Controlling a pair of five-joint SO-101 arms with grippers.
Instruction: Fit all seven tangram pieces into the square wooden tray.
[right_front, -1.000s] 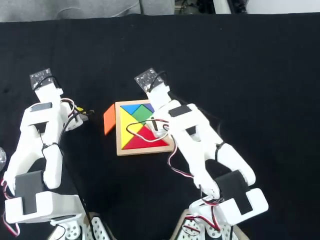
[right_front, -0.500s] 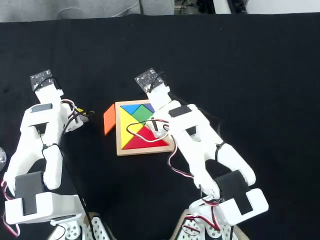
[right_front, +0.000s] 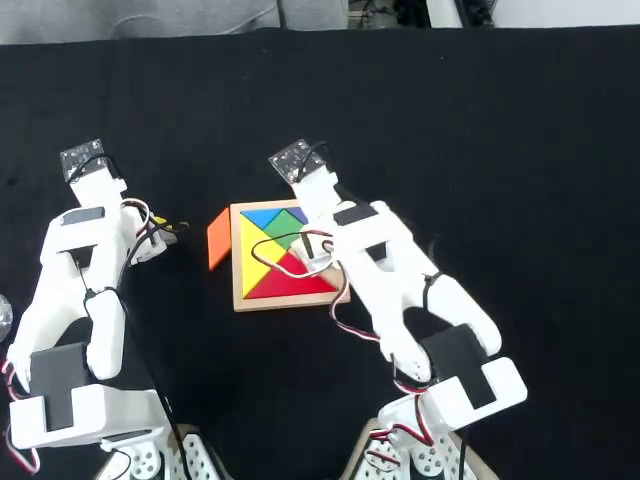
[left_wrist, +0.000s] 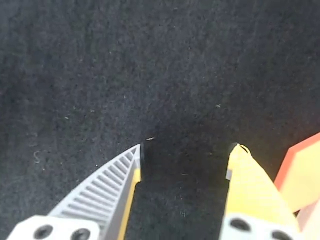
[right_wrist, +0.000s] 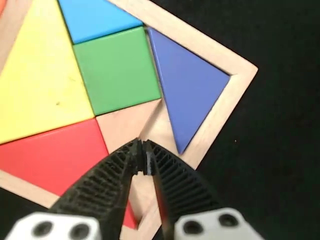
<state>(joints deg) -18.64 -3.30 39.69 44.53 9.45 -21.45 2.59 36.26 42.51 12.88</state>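
Tray (right_wrist: 235, 85) sits directly under your right end effector (right_wrist: 141, 147). Its fingers are pressed together with nothing between them. The tips hang over the bare wood gap (right_wrist: 145, 125), which is bounded by the green square (right_wrist: 117, 70), red triangle (right_wrist: 55, 155) and indigo triangle (right_wrist: 187, 95). My guess is the closed tips are there to nudge pieces flush. Yellow triangle (right_wrist: 40, 85) lies left of the green, and blue piece (right_wrist: 97, 17) beyond it.

Orange piece (right_front: 218, 240) lies outside the tray, just beside its rim and just off one finger of your left end effector (left_wrist: 187, 155). That one is spread and empty over the black worktop (left_wrist: 150, 60).

Obstruction: your right arm (right_front: 400, 290) overhangs the gap, so it likely blocks placing the orange.
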